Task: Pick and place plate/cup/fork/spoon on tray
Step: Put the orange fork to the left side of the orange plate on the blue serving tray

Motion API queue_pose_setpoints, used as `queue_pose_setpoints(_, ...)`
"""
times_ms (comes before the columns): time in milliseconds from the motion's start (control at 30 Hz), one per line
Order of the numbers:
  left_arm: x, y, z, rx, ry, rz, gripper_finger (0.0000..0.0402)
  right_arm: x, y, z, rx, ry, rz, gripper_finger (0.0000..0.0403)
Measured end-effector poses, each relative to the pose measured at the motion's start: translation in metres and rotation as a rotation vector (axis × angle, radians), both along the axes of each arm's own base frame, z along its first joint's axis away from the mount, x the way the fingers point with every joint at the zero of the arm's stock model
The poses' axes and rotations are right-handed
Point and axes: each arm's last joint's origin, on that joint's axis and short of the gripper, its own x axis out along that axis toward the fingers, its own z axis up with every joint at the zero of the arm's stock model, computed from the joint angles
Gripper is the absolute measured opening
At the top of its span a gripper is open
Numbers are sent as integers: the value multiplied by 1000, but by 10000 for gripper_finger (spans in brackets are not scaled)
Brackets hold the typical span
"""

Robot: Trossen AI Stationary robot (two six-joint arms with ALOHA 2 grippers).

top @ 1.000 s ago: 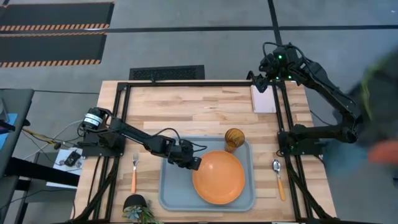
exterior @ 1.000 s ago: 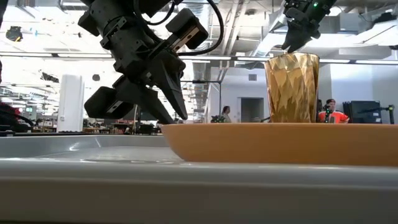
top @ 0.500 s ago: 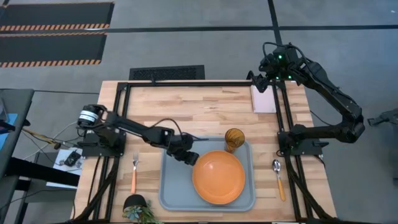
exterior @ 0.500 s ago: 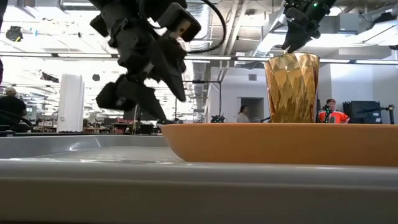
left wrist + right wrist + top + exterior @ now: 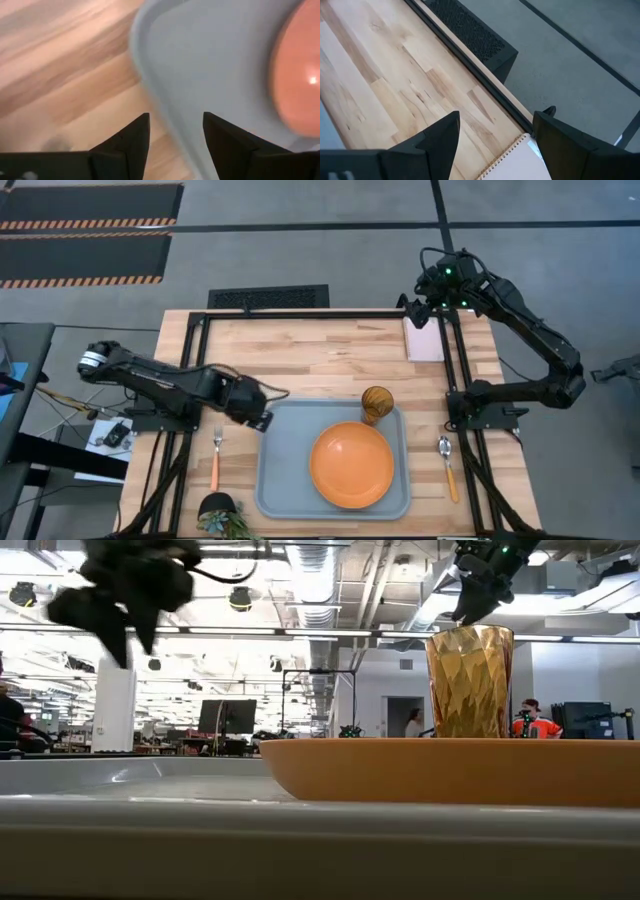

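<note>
Two items now sit on the tray point(image 5: 270, 480): plate point(image 5: 351, 465) and cup point(image 5: 377, 403). Left gripper point(image 5: 262, 418) has released the plate and pulled back to the tray's left corner, fingers point(image 5: 135, 137) spread and empty. Fork point(image 5: 215, 457) and spoon point(image 5: 448, 464) remain on the table point(image 5: 300, 350); right gripper point(image 5: 420, 308) waits far off, fingers point(image 5: 435, 140) apart.

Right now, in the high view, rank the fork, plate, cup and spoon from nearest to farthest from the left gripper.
Measured from the left gripper, by the tray's left rim:
1. The fork, on the table left of the tray.
2. The plate, on the tray.
3. The cup, at the tray's far edge.
4. The spoon, on the table right of the tray.
</note>
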Motion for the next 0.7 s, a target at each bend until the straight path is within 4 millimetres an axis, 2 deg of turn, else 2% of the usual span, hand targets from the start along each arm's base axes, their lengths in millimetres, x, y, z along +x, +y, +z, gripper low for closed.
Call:
queue_pose_setpoints(200, -28, -28, -3, -8, 175, -2, 205, 7, -8, -8, 30, 25, -1, 274)
queue_pose_setpoints(367, -42, -47, -16, -26, 222, 93, 239, 10, -11, -10, 31, 25, -2, 274)
queue_pose_setpoints(500, -56, -62, -33, -52, 269, 200, 252, 11, -11, -9, 26, 10, -7, 274)
queue_pose_setpoints(700, -76, -76, -69, -105, 305, 271, 246, 11, -12, -7, 15, 0, -9, 274)
